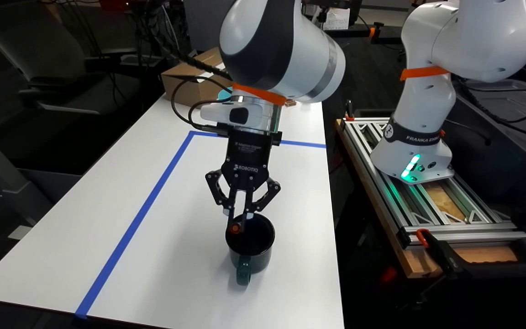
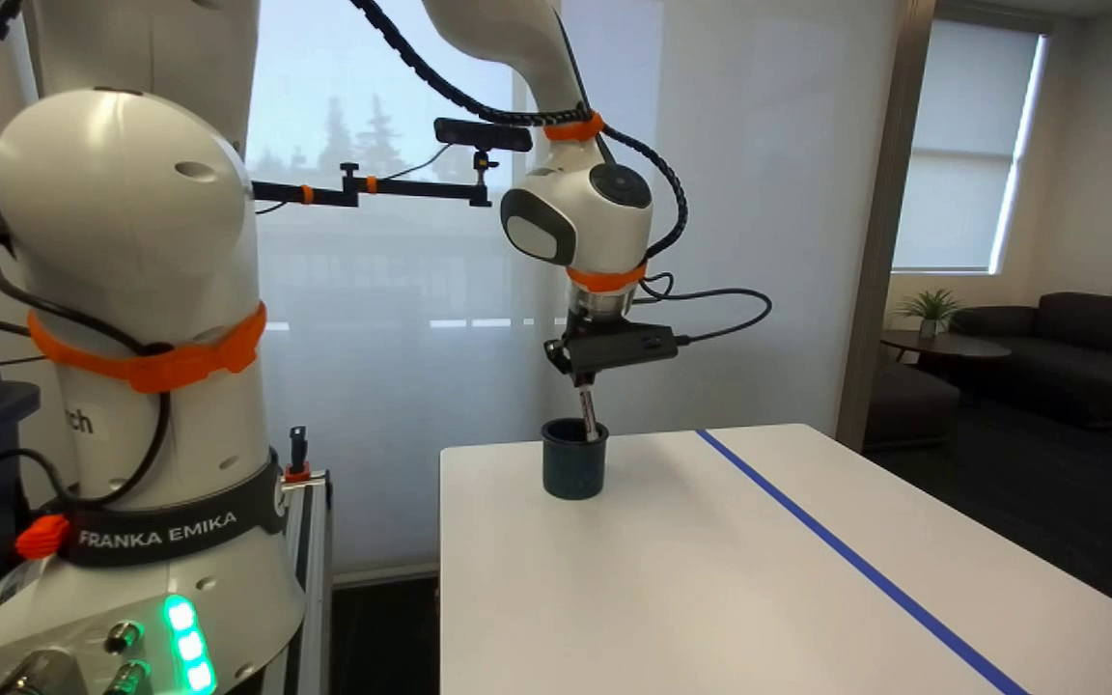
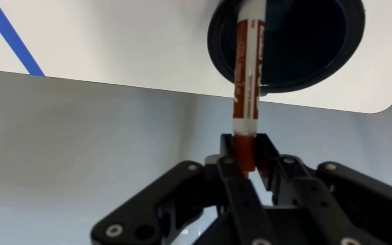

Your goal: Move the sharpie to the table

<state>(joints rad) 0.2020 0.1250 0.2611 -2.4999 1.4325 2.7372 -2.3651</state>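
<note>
Our hand grips the marker by its reddish end, the rest slanting down into the cup on the tabletop. If we swing sideways before lifting clear, the marker could catch the cup and tip it.

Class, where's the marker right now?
In the wrist view, the marker is right of centre, one end clamped in the gripper, the other at the mouth of the mug.

arm extended, wrist pointing down, jaws pinched nearly together
</note>
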